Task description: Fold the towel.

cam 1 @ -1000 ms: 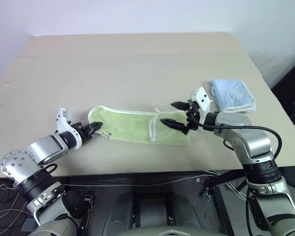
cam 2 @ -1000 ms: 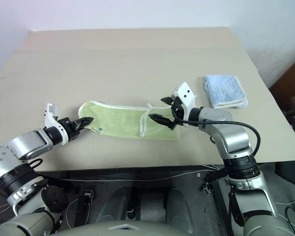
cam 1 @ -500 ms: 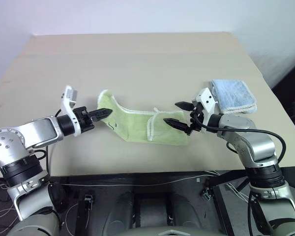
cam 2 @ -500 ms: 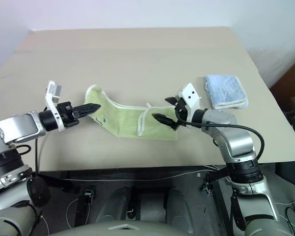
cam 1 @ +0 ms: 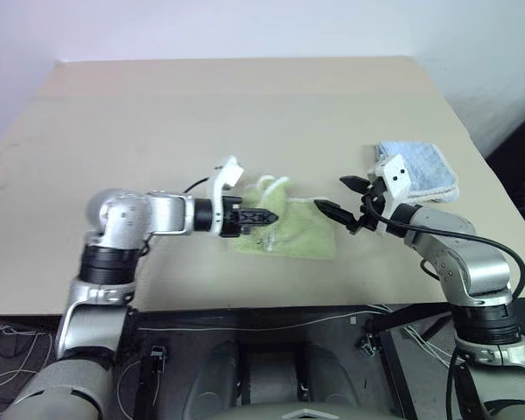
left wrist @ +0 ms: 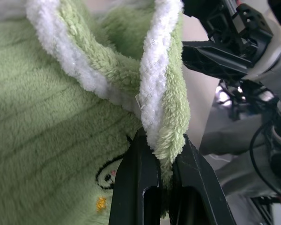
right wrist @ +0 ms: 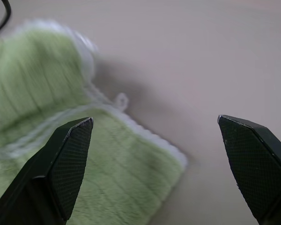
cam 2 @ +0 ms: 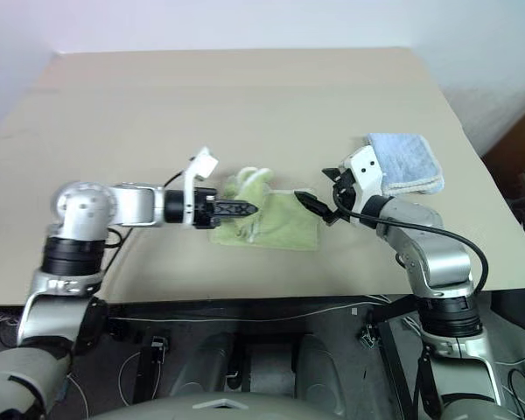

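Pinching light yellow-green terry towel (cam 1: 290, 234) edge, left gripper (cam 1: 264, 215) risks slip w/ thin bite; right gripper (cam 1: 344, 199) spread, empty, just right.

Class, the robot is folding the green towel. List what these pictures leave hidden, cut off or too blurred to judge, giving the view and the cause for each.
- Head views: the towel is bunched, so its lower layers and their alignment are hidden by the upper fold.
- Left wrist view: the embroidered marking is partly covered by the left gripper.
- Right wrist view: the towel's far edge is blurred.
- Head views: the blue towel is partly hidden behind the right gripper.
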You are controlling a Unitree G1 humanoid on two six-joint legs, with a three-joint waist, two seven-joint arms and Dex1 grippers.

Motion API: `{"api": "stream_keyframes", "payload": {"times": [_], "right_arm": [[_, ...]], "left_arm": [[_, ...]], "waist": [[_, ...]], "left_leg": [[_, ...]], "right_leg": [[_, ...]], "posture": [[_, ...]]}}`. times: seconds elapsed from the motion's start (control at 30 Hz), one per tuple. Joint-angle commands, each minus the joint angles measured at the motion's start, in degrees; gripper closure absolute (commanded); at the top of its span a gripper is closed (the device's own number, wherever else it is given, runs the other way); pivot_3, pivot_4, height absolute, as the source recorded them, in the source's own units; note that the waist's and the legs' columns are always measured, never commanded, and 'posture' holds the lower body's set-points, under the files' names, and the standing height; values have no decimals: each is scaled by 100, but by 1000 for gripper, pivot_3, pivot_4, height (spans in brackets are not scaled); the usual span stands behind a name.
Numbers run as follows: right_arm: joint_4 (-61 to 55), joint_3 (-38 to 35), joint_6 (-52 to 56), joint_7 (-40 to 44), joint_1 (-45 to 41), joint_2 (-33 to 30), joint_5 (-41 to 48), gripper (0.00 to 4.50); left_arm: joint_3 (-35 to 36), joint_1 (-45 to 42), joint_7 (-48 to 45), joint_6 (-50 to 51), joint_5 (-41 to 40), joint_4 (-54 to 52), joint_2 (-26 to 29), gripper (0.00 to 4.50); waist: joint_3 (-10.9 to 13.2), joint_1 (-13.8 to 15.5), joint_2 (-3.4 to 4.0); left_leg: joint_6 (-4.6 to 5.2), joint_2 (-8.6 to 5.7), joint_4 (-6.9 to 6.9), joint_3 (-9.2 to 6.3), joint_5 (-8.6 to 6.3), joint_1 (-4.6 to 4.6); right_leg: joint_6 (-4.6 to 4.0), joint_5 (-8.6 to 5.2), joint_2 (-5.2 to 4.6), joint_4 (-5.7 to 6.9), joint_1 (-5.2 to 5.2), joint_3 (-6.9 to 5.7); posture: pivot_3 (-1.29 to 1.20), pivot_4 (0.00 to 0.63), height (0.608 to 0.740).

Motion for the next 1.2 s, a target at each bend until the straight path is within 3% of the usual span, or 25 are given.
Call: {"api": "stream_keyframes", "payload": {"times": [0.03, 0.33, 0.53, 0.73, 0.83, 0.9, 1.0, 1.2], "right_arm": [[-296, -335, -26, -186, 74, -39, 82, 0], [-524, -477, 32, -522, 345, 39, 92, 0], [-489, -502, 36, -664, 338, 75, 95, 0], [-238, -492, -35, -740, 202, 92, 35, 0], [-138, -428, -74, -778, 140, 124, -2, 0], [-71, -395, -114, -778, 117, 121, -40, 0], [32, -414, -148, -781, 47, 100, -57, 0], [179, -447, -194, -784, -46, 98, -85, 0]], "left_arm": [[-274, -375, -432, -480, 523, 382, -241, 4451], [-926, -698, -1132, -854, 1448, 823, -699, 4451], [-788, -762, -1502, -727, 1489, 510, -586, 4451], [-817, -657, -1396, -744, 1655, 260, -808, 4451], [-757, -437, -1425, -1502, 1906, 153, -989, 4451], [-607, -431, -1370, -1322, 1837, 241, -1067, 4451], [-608, -415, -1389, -1086, 1821, 252, -1030, 3677], [-480, -368, -1427, -763, 1708, 39, -971, 1692]], "waist": [[0, -9, 0], [1, -10, 0], [1, -15, 0], [1, -1, 0], [1, -5, 0], [1, -6, 1], [1, -20, 0], [1, -15, 1]], "left_leg": [[1, 0, 0, 0, 0, -1], [6, 2, 2, 1, -2, -2], [7, 5, 2, 0, -2, -1], [8, 5, 5, 0, -2, -2], [9, 4, 6, 0, -3, -1], [9, 6, 5, 0, -3, -1], [9, 6, 6, 0, -3, 0], [9, 7, 7, 0, -2, 0]], "right_leg": [[1, 0, 0, 0, -1, 0], [7, 1, 6, 1, -1, -1], [8, 1, 9, 4, -1, -1], [8, 1, 8, 3, 1, -1], [9, 1, 8, 3, 2, -1], [9, 1, 9, 4, 2, -1], [9, 1, 11, 6, 1, -1], [11, 2, 12, 7, 1, -1]], "posture": [[0, 150, 740], [0, 150, 740], [0, 150, 740], [0, 150, 740], [0, 150, 740], [0, 150, 740], [0, 150, 740], [0, 150, 740]]}}
